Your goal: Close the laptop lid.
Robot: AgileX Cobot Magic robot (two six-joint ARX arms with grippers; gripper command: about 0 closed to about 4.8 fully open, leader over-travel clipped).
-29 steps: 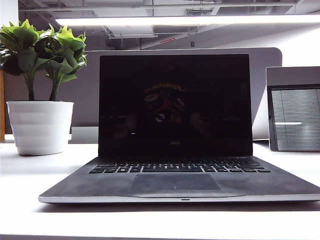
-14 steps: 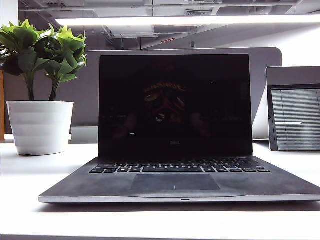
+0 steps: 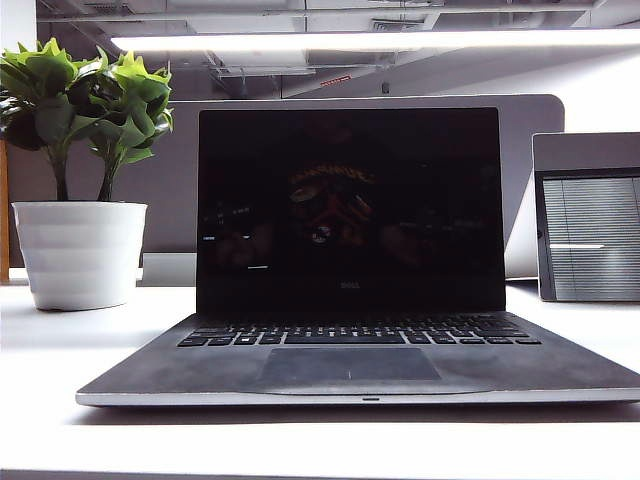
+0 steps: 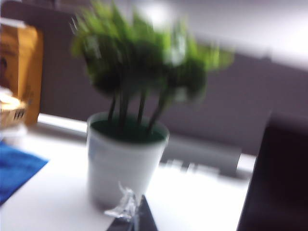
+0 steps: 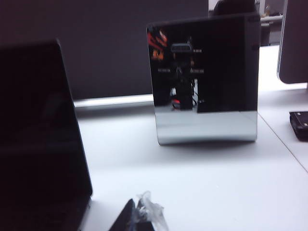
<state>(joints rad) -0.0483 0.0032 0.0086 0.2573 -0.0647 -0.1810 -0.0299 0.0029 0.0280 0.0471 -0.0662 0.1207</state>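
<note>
The silver Dell laptop stands open on the white table, its lid (image 3: 350, 210) upright with the glossy black screen facing the exterior view above the keyboard (image 3: 355, 332). Neither gripper shows in the exterior view. In the blurred left wrist view, my left gripper (image 4: 131, 214) has its tips together and holds nothing. It is high over the table in front of the potted plant, with the lid's dark edge (image 4: 281, 183) off to one side. My right gripper (image 5: 139, 214) is also shut and empty, just beside the lid's dark panel (image 5: 38, 134).
A green plant in a white pot (image 3: 80, 250) stands left of the laptop. A grey upright framed panel (image 3: 590, 225) stands to its right, its glossy face (image 5: 204, 77) showing in the right wrist view. A grey divider (image 3: 180, 180) runs behind. A small black object (image 5: 299, 124) lies near the table seam.
The laptop and lid have not moved. Only the faint reflections in the black screen have shifted, with new small lights at its left side.
</note>
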